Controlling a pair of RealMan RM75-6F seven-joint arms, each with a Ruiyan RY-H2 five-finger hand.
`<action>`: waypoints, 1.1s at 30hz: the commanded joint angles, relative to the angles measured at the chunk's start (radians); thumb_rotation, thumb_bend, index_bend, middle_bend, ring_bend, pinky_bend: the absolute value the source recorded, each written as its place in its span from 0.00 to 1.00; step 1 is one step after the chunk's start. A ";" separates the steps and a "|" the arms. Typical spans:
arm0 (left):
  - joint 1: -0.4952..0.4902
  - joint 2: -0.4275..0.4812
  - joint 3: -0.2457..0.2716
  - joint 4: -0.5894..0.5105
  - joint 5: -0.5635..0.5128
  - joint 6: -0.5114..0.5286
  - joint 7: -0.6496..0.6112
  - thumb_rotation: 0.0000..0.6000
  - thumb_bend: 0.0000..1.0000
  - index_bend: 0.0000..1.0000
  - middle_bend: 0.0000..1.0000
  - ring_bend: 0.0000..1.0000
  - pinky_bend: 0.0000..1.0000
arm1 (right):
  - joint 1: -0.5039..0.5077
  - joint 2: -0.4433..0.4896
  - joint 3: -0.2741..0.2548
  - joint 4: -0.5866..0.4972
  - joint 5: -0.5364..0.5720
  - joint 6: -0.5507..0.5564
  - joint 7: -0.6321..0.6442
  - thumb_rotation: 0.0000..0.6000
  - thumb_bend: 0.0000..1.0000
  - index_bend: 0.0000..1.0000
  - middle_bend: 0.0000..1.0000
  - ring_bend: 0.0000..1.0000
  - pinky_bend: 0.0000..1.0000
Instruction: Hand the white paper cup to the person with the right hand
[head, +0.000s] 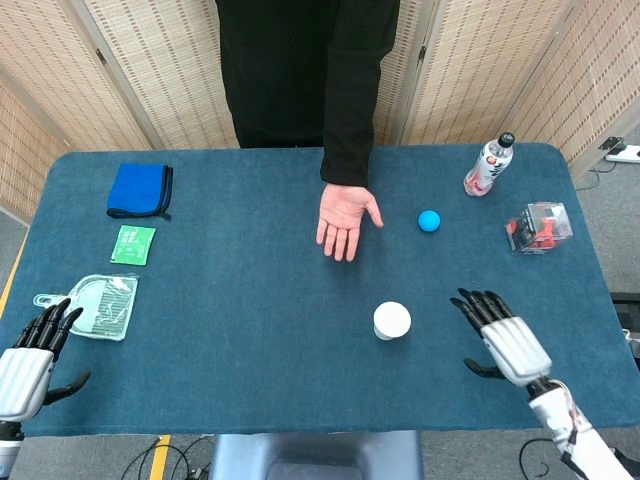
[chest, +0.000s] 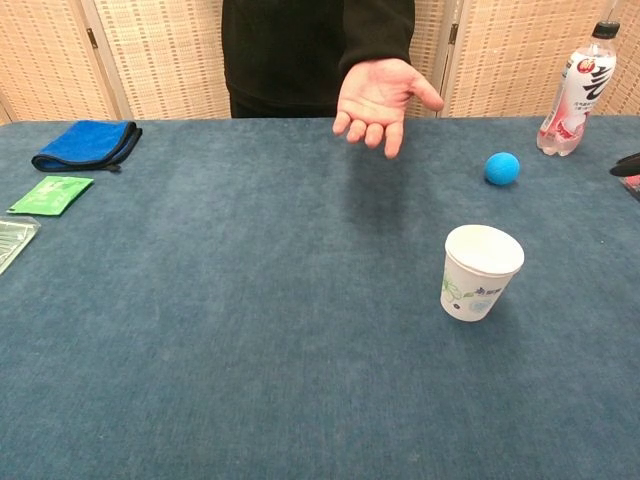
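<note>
We see the white paper cup standing upright on the blue table, mouth up, with bare cloth between it and our right hand, which hovers to its right with the fingers spread and nothing in them. Beyond the cup the person's hand is held out palm up over the middle of the table, and nothing lies between it and the cup. A small blue ball sits to the right of that palm, a capped drink bottle stands near the far right corner, and a clear box with red pieces inside lies near the right edge. On the left side are a folded blue cloth, a green packet and a clear pouch whose contents we cannot make out. Our left hand rests at the near left corner, fingers apart and holding nothing. In the chest view the cup's interior looks empty, and only dark fingertips of the right hand enter at the right border
</note>
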 joint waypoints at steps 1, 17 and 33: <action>0.002 0.007 -0.001 -0.002 -0.008 0.000 -0.013 1.00 0.27 0.07 0.00 0.00 0.17 | 0.139 -0.028 0.075 -0.039 0.133 -0.184 -0.034 1.00 0.20 0.00 0.00 0.00 0.00; 0.014 0.029 0.003 -0.005 0.012 0.032 -0.068 1.00 0.27 0.07 0.00 0.00 0.17 | 0.305 -0.122 0.104 -0.074 0.347 -0.348 -0.161 1.00 0.21 0.00 0.01 0.00 0.00; 0.030 0.028 -0.016 -0.001 -0.016 0.061 -0.082 1.00 0.27 0.07 0.00 0.00 0.17 | 0.344 -0.234 0.089 0.031 0.341 -0.289 -0.177 1.00 0.39 0.30 0.33 0.29 0.41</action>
